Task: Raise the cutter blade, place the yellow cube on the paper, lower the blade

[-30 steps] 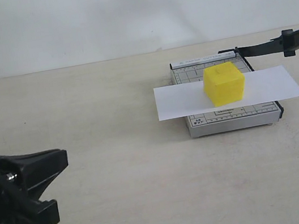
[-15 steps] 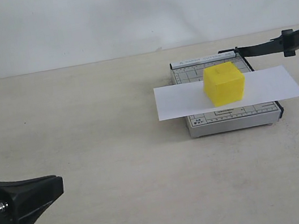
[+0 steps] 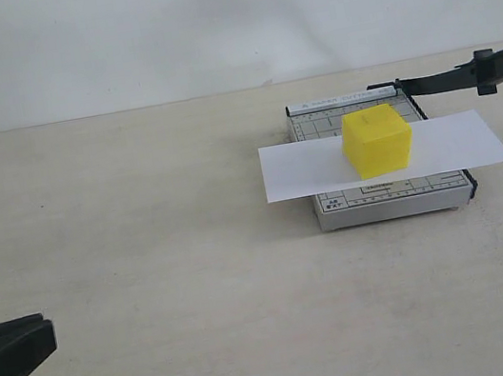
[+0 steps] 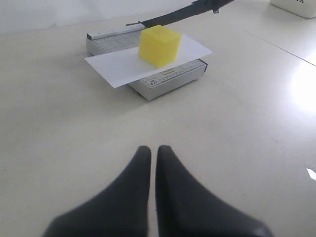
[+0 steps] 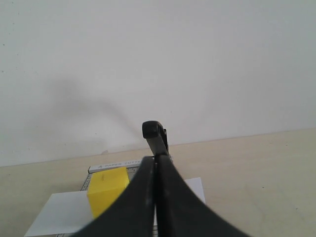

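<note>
Far left: the left end effector [image 4: 153, 148] sits low at the near-left edge of the worktop [image 3: 195, 255], mostly cut off in the exterior view. Its fingers are closed down to a hairline slit with nothing between them. It points at the trimmer and is well apart from it.

Mid-right: the grey trimmer base [image 3: 398, 199] lies flat on the worktop. The paper [image 3: 301, 168] lies across it and overhangs the base on both the left and right sides. The yellow cube [image 3: 377, 140] sits on the paper, over the base, roughly centred and flat on one face.

Right: the cutter blade [image 3: 446, 78] is raised. It is hinged at the far right corner of the base, and the lever runs off to the right, clear of paper and cube. The handle end leaves the exterior frame.

The right end effector [image 5: 156, 157] shows only in its wrist view. Its fingers are pressed together with just a seam between them. The blade's handle end sits right at the tips, with the cube and paper beyond. The fingers don't pinch the blade; can't tell whether they sit against it.
</note>
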Available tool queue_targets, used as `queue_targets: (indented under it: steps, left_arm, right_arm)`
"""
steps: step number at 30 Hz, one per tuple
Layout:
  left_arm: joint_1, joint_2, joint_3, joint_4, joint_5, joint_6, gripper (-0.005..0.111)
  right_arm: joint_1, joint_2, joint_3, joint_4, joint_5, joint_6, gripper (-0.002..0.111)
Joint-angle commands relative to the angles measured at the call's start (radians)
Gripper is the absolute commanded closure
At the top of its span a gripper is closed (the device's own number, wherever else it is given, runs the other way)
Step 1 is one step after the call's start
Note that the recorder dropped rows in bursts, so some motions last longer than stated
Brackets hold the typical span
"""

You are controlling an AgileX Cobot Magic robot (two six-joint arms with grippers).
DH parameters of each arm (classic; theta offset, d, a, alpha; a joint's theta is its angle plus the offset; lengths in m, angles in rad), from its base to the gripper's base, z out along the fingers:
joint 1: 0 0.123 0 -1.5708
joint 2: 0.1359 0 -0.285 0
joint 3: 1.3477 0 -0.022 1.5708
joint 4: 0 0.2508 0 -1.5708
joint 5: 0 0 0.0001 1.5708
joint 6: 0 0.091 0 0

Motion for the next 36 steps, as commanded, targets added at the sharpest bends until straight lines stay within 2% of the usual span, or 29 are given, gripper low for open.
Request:
queue_targets:
  steps: [1, 11, 14, 20, 36]
  left_arm:
    - [0.053, -0.172, 0.070, -0.006, 0.028, 0.050, 0.102]
    - [0.124, -0.482, 0.180, -0.006, 0.036, 0.050, 0.102]
    - [0.141, -0.547, 0.180, -0.013, 0.101, 0.050, 0.102]
    - [0.165, -0.547, 0.180, -0.015, 0.137, 0.050, 0.102]
    - [0.165, -0.547, 0.180, -0.063, 0.085, 0.050, 0.102]
  right_arm:
    - [-0.002, -0.005, 0.004, -0.006, -0.003, -0.003, 0.108]
    - [-0.002, -0.005, 0.004, -0.006, -0.003, -0.003, 0.108]
    - [-0.002, -0.005, 0.004, -0.006, -0.003, -0.003, 0.108]
    - [-0.002, -0.005, 0.004, -0.006, -0.003, -0.003, 0.108]
    - [-0.002, -0.005, 0.004, -0.006, -0.003, -0.003, 0.108]
